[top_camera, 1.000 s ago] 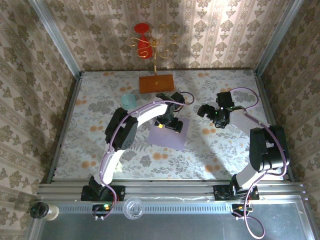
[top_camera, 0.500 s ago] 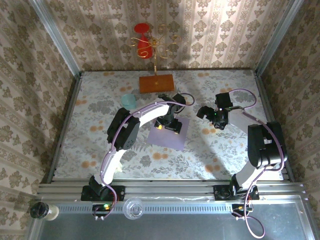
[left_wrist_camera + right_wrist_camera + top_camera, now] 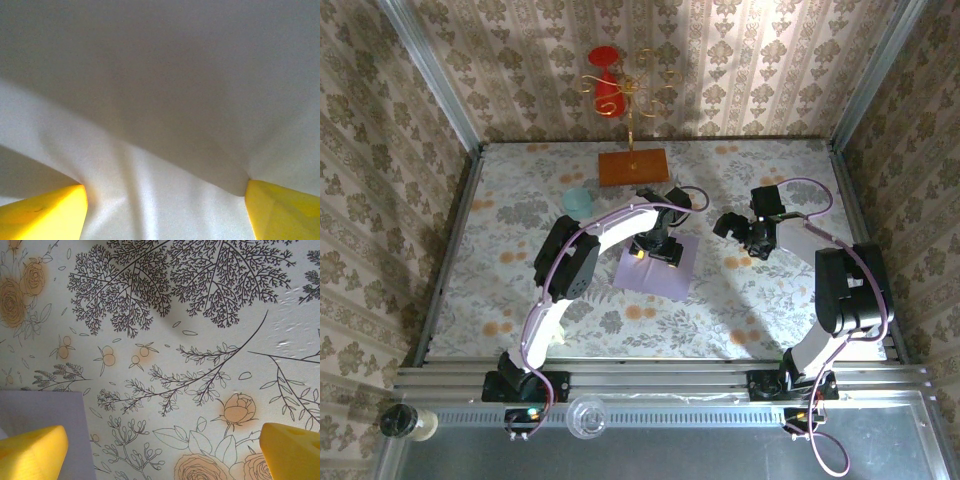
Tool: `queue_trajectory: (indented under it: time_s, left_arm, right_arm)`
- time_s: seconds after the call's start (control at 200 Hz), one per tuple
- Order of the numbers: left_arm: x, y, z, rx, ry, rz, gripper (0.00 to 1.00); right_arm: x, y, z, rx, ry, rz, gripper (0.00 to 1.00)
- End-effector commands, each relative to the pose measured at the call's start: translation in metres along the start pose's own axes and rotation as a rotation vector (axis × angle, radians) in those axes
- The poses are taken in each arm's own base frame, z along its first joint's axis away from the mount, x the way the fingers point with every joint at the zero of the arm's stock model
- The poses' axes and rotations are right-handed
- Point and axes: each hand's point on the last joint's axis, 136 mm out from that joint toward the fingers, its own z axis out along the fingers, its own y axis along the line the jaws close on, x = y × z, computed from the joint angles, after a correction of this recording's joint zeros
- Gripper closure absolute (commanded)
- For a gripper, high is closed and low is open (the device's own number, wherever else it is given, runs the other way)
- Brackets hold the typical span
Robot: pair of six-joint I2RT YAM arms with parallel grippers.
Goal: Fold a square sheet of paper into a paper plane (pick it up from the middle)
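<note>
Lying puckered between left fingers [image 3: 45, 212], paper sheet [image 3: 160, 90]

The counter [image 3: 520, 290] has a white cloth with grey leafy branches and soft orange roses on it. The square sheet of paper [image 3: 665, 280] is plain pale lilac. The walls [image 3: 770, 60] are beige with rows of grey-brown flower shapes. The wooden board [image 3: 634, 166] is orange-brown and the cup [image 3: 578, 200] is pale teal. A red thing [image 3: 607, 90] sits on a thin gold stand [image 3: 633, 130]. The left arm [image 3: 605, 228] and the right arm [image 3: 808, 240] are white and black with purple cables. The left claw [image 3: 162, 215] and the right claw [image 3: 165, 455] both have bright yellow fingers [image 3: 32, 452].
</note>
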Motion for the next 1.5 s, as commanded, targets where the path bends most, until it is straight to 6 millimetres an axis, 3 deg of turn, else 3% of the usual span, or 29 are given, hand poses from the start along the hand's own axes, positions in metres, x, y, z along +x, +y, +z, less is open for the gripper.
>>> queue_trajectory:
  time_s: [0.0,0.335,0.4,0.465,0.6,0.705,0.88,1.005,1.095,1.195,1.375,1.49]
  left_arm:
    - [0.019,0.014,0.035,-0.073,0.086,-0.019,0.19]
    - [0.009,0.015,0.023,-0.059,0.029,-0.040,0.27]
    - [0.006,0.016,0.018,-0.051,0.008,-0.051,0.32]
    - [0.001,0.014,0.009,-0.027,-0.030,-0.052,0.43]
    - [-0.008,0.014,-0.014,0.065,-0.137,-0.090,0.59]
    - [-0.015,0.011,-0.043,0.213,-0.232,-0.136,0.69]
    - [-0.025,-0.003,-0.098,0.552,-0.377,-0.185,0.74]
    - [-0.031,-0.015,-0.121,0.790,-0.424,-0.218,0.74]
    - [-0.034,-0.023,-0.120,0.894,-0.419,-0.240,0.74]
    - [-0.033,-0.031,-0.103,0.947,-0.363,-0.265,0.74]
    - [-0.029,-0.025,-0.058,0.892,-0.297,-0.314,0.75]
    - [-0.022,-0.018,-0.043,0.852,-0.270,-0.317,0.76]
  right_arm:
    - [-0.006,0.004,0.000,-0.015,-0.002,0.015,0.00]
    - [-0.007,0.006,0.000,-0.019,0.004,0.019,0.00]
    - [-0.007,0.007,0.000,-0.021,0.005,0.021,0.00]
    - [-0.008,0.008,-0.001,-0.027,0.006,0.023,0.00]
    - [-0.010,0.013,-0.003,-0.046,0.005,0.030,0.00]
    - [-0.011,0.020,-0.005,-0.077,0.004,0.036,0.00]
    - [-0.011,0.032,-0.007,-0.135,0.008,0.052,0.00]
    - [-0.010,0.039,-0.008,-0.174,0.009,0.071,0.00]
    - [-0.010,0.044,-0.010,-0.204,0.004,0.079,0.01]
    - [-0.009,0.048,-0.012,-0.228,0.003,0.078,0.02]
    - [-0.003,0.052,-0.011,-0.246,0.023,0.060,0.06]
    - [0.003,0.056,-0.010,-0.257,0.042,0.046,0.09]
